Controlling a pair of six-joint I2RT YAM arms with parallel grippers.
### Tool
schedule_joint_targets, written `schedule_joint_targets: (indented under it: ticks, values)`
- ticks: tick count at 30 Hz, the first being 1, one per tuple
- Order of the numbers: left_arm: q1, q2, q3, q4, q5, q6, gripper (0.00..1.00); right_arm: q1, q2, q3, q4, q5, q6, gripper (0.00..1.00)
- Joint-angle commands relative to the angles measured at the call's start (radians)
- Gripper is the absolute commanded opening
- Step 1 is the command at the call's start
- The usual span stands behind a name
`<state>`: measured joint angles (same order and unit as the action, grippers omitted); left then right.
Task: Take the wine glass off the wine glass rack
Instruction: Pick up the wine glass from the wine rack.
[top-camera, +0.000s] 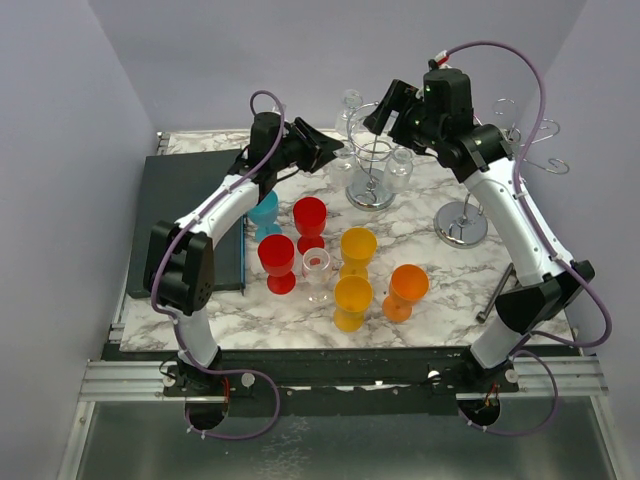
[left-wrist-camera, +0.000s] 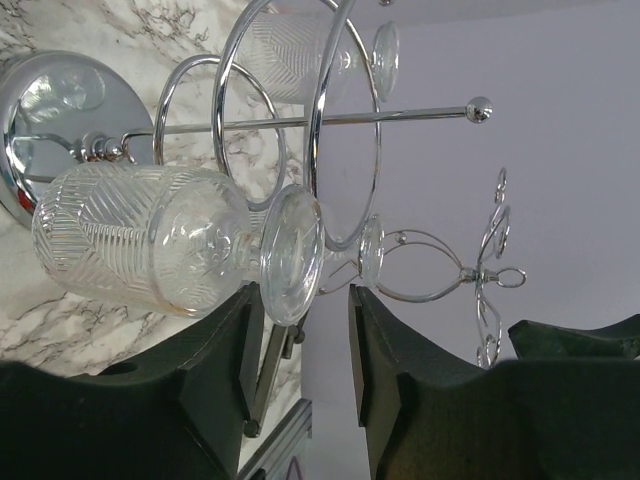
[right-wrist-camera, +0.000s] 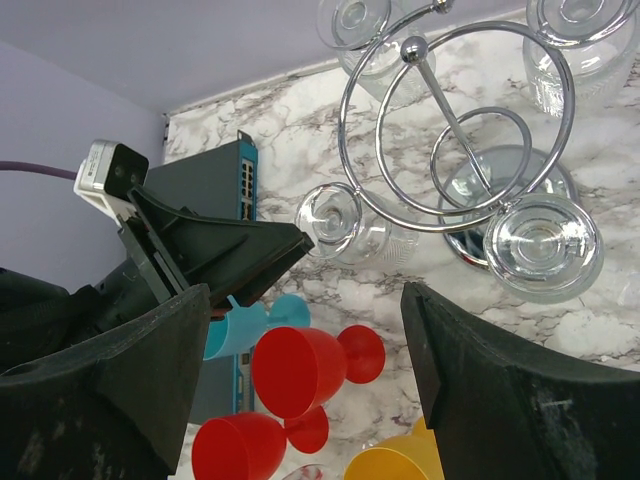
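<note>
While the glass (left-wrist-camera: 150, 240) hangs by its foot (left-wrist-camera: 292, 255) on the rack (left-wrist-camera: 318, 120), near the middle of the tabletop's (top-camera: 450, 300) far edge, the left end effector (left-wrist-camera: 300, 350) stands half open and holds nothing, with only the foot's rim inside its tips. A pinch on that thin, slick disc could slip or tilt it. A crooked pull could snag the ring, tip the rack or drop the glass among the cups (top-camera: 355, 245). The right end effector (right-wrist-camera: 305, 300), wide and empty above, may crowd the left
</note>
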<state>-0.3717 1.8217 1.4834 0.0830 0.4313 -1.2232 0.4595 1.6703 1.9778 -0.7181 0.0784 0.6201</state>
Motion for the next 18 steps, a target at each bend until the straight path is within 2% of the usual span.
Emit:
schedule_joint_targets:
  ticks: [1, 8, 18]
  values:
    - [-0.011, 0.024, -0.006, 0.04, 0.027, -0.009, 0.43, 0.008, -0.034, -0.013, 0.025, 0.033, 0.0, 0.83]
    - [-0.018, 0.03, -0.018, 0.05, 0.025, -0.018, 0.38, 0.008, -0.039, -0.023, 0.031, 0.035, 0.001, 0.83]
    - [-0.019, 0.018, -0.035, 0.057, 0.028, -0.018, 0.26, 0.008, -0.041, -0.03, 0.036, 0.039, 0.0, 0.83]
